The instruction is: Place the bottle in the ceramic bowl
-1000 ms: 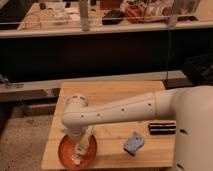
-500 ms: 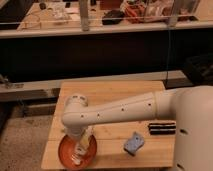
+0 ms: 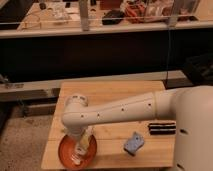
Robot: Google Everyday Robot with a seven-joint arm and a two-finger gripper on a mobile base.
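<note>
Apparently nothing has moved over the last second: the arm stays bent down at the near left corner of the wooden table point(image 3: 115, 95), with the gripper point(image 3: 83, 141) held low over the bowl point(image 3: 65, 153). We make out the bottle point(image 3: 79, 154) as a pale shape standing roughly upright under the gripper, inside the bowl's rim, though we cannot say whether its base rests on the dish. Nor can we tell whether the gripper holds the bottle or has let it go. We judge this stillness as the placing step at its end, with release and withdrawal left. To the right lie a blue-grey object point(image 3: 133, 142) and, farther right, a dark flat thing point(image 3: 162, 128), both well apart from the bowl.
</note>
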